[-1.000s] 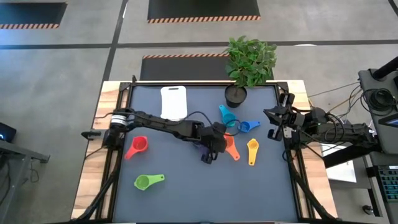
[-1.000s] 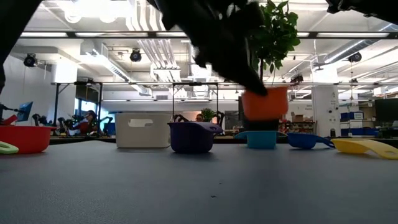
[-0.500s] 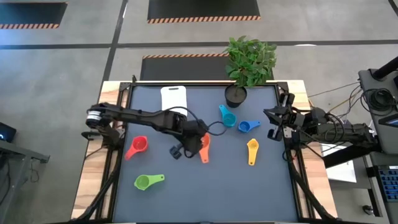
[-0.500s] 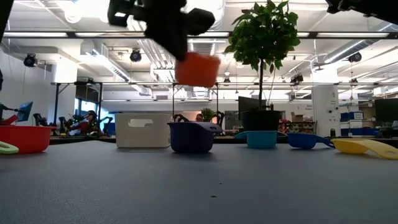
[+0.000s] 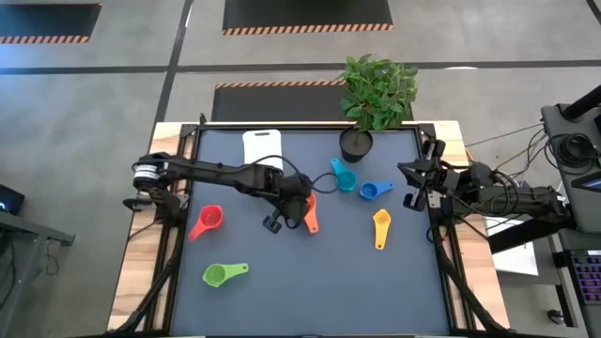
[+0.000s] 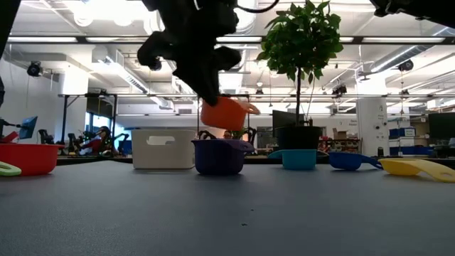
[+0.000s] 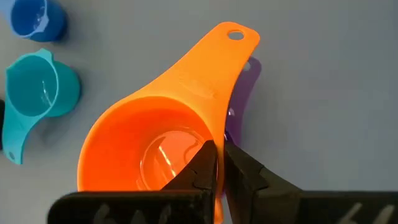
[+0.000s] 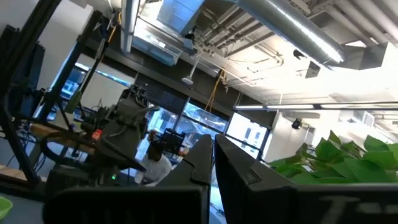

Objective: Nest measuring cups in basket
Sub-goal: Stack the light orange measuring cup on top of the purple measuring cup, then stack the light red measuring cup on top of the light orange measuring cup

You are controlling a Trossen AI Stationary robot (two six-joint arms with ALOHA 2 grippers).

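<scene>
My left gripper [image 7: 219, 168] is shut on the orange cup [image 7: 155, 130], which hangs over the purple cup [image 6: 219, 156] at mid-table. In the left wrist view only a sliver of the purple cup [image 7: 239, 99] shows under the orange handle. The teal cup [image 5: 343, 176], blue cup [image 5: 374, 191] and yellow cup [image 5: 380, 228] sit to the right. The red cup [image 5: 207, 222] and green cup [image 5: 223, 273] sit to the left. The white basket [image 5: 262, 153] stands at the far edge. My right gripper [image 5: 418, 188] waits shut at the table's right edge. My left gripper pinches the orange cup's rim wall [image 7: 214, 146] on the side near the handle's root. One finger [image 7: 200, 167] is inside the bowl and the other [image 7: 247, 175] is outside, coming from above. The cup is lifted clear and tilted, just above the purple cup.
A black plant pot [image 5: 357, 144] with a leafy plant stands at the far edge, right of the basket. Open mat lies along the near side of the table [image 5: 310, 291]. Beyond the table the low view shows a workshop room.
My left gripper carried the orange cup toward the table's left and up. It then came down, so the cup now hangs tilted just above the purple cup. It stayed shut on the cup throughout.
</scene>
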